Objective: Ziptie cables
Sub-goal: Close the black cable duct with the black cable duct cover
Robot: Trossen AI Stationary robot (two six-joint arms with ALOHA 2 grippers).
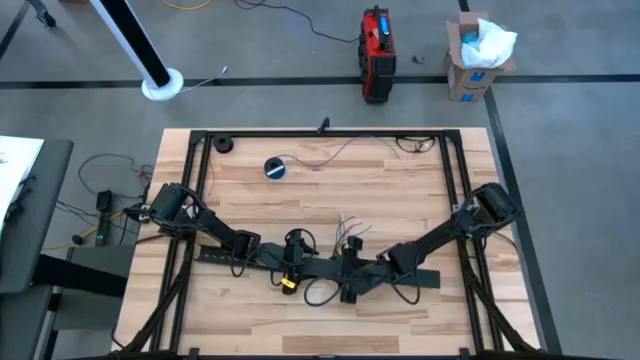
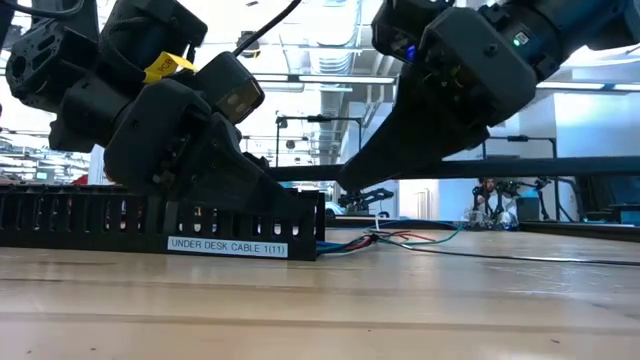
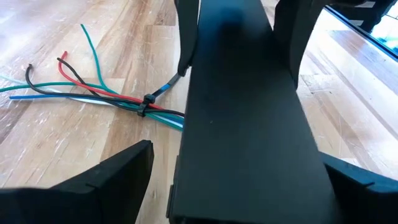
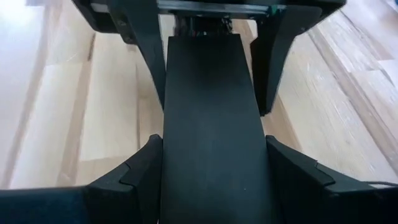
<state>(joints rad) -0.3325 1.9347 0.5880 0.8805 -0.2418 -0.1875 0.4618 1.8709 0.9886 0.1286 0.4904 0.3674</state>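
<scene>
A long black slotted duct (image 1: 320, 268) with a flat lid (image 3: 242, 124) lies across the table's near middle; its label (image 2: 228, 246) reads "UNDER DESK CABLE". The cables (image 3: 93, 93), thin red, green, blue, black and white wires, are bound by a small black tie (image 3: 146, 102) and fan out on the wood (image 1: 348, 230) just beyond the duct. My left gripper (image 3: 239, 158) is open astride the lid, with a gap at one finger (image 3: 124, 171). My right gripper (image 4: 214, 146) faces it from the other side, shut on the same lid. My left gripper may touch the lid's edge with one finger (image 3: 351, 180); I cannot tell. My right gripper has the lid's two long edges (image 4: 166, 162) between its two fingers, which lie along the duct and slant down from the table's right. The duct rests flat on the table.
A small blue-and-black tape roll (image 1: 276, 167) and a dark round part (image 1: 224, 144) lie toward the far left. A loose wire (image 1: 350, 150) runs along the far edge. Black frame rails (image 1: 200, 180) border the table. Cable loops (image 1: 320, 293) lie near the duct.
</scene>
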